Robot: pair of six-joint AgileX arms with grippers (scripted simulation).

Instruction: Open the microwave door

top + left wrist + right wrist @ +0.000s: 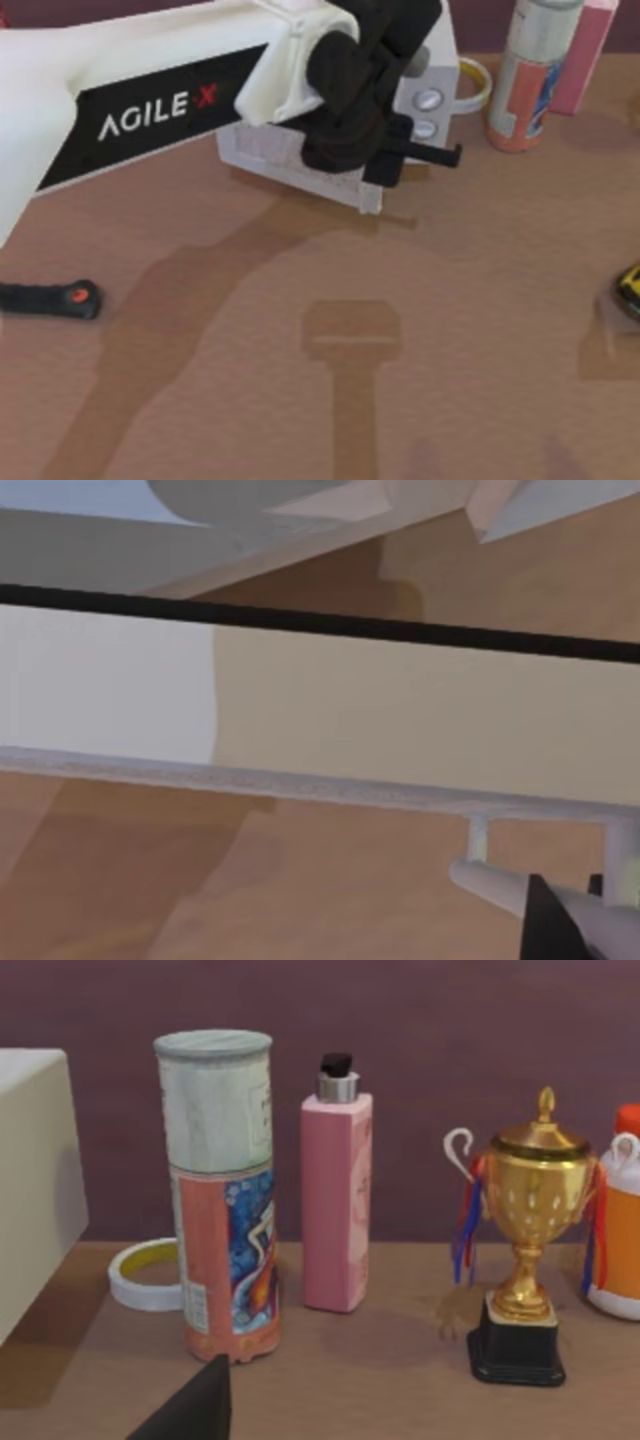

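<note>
Opening the microwave door point(300, 165), the left gripper point(425, 160) is at the handle.
Finger state unclear; the door is already partly open.

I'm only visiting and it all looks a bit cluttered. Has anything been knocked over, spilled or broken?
Nothing stands out. The can, pink bottle and trophy stand upright, with no spill. The left hand is at the microwave door.
</note>
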